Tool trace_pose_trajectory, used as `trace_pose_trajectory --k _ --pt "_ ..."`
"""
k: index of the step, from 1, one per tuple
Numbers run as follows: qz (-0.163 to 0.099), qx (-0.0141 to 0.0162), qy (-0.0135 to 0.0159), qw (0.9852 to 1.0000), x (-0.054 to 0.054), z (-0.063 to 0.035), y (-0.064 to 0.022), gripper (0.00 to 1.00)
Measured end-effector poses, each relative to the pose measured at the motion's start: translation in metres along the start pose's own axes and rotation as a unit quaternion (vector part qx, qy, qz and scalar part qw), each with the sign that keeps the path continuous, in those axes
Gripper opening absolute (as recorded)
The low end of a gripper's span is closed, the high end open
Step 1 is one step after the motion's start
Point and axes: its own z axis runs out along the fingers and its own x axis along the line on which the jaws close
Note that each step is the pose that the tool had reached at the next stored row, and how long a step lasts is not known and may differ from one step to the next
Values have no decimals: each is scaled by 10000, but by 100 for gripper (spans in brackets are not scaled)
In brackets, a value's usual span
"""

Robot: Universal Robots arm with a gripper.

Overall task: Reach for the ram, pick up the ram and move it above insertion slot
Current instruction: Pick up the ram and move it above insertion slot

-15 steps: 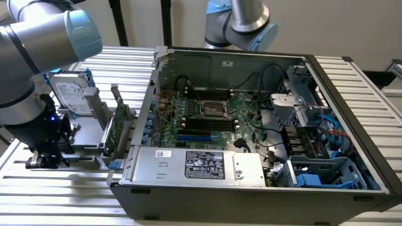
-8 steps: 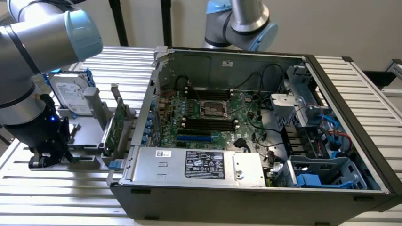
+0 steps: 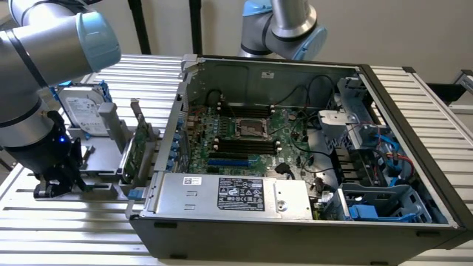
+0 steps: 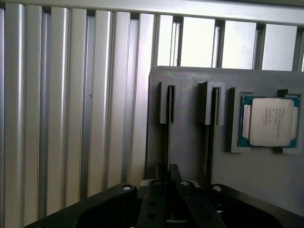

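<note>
**A:** How does the ram look from here?

**B:** In the wrist view the ram [image 4: 168,137] is edge-on, a thin dark line standing upright in one slot of the grey holder [image 4: 190,152]. Its faces are turned away, so no green board or chips can be made out.

**A:** Where does it sit in the scene?

**B:** On the exterior view's left, in that holder on the slatted table [image 3: 74,227]. It is well apart from the open computer case [image 3: 296,238] and the black slots [image 3: 244,147] on the motherboard [image 3: 284,124].

**A:** And the gripper?

**B:** The gripper [image 4: 170,171] is low over the holder, with its jaws drawn narrow and pinching the ram's thin edge. In the exterior view the gripper [image 3: 53,185] is a dark shape, and the arm [image 3: 30,83] hides the ram.

**A:** Anything else hard to read?

**B:** The neighbouring slot shows another thin dark edge [image 4: 208,137], and I cannot tell what it is. Beside it a processor [image 4: 270,121] lies flat in a recess, its print too small to read. The hard drive [image 3: 85,111] and a wider green card [image 3: 139,152] stand farther back.
</note>
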Motion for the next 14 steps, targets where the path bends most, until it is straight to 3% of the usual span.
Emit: trace_pose_trajectory --k 7,14 --pt "0 0 0 10000 -3 -90 1 14" --pt "1 0 0 10000 -10 -353 3 14"
